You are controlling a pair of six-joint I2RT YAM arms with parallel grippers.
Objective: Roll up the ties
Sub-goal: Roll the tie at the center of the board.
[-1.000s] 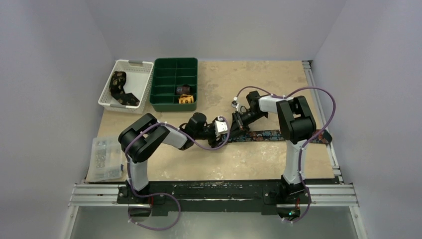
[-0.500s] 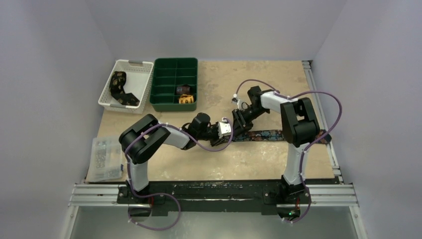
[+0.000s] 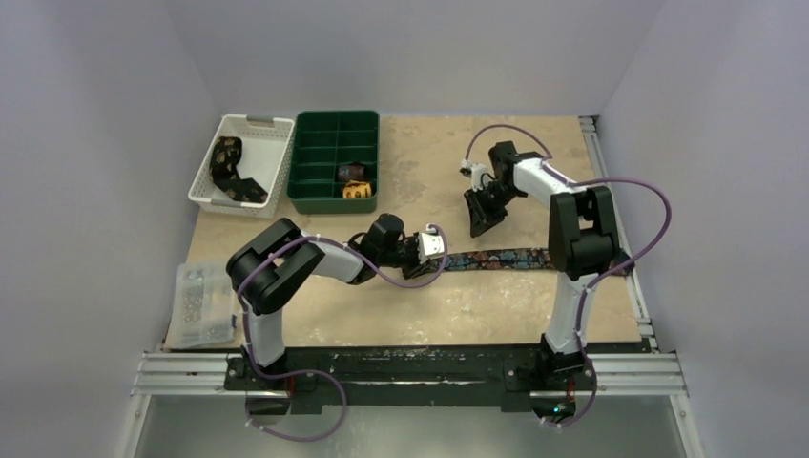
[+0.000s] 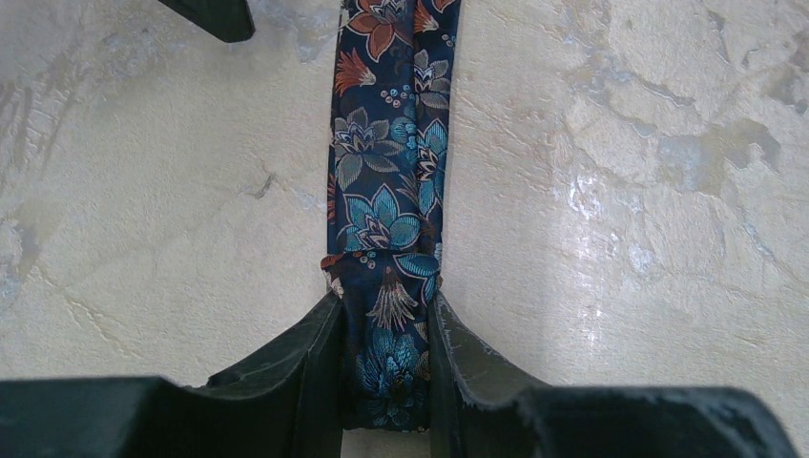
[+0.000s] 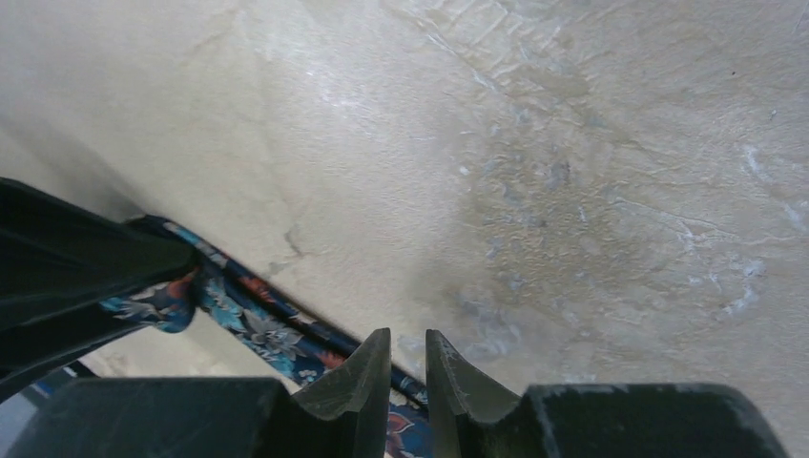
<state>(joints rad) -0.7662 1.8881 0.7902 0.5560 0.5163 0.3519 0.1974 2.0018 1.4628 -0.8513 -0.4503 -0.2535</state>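
Rolls sit in green tray; navy tie barely started, left gripper pinching its end, right gripper narrowly parted, empty.

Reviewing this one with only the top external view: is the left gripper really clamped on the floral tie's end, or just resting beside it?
Observer: Clamped. In the left wrist view the left gripper is shut on the tie, its fingers pressing both edges.
Operator: And the right gripper, is it holding anything?
Observer: No. In the right wrist view a slim gap shows between its fingers, with nothing in it.
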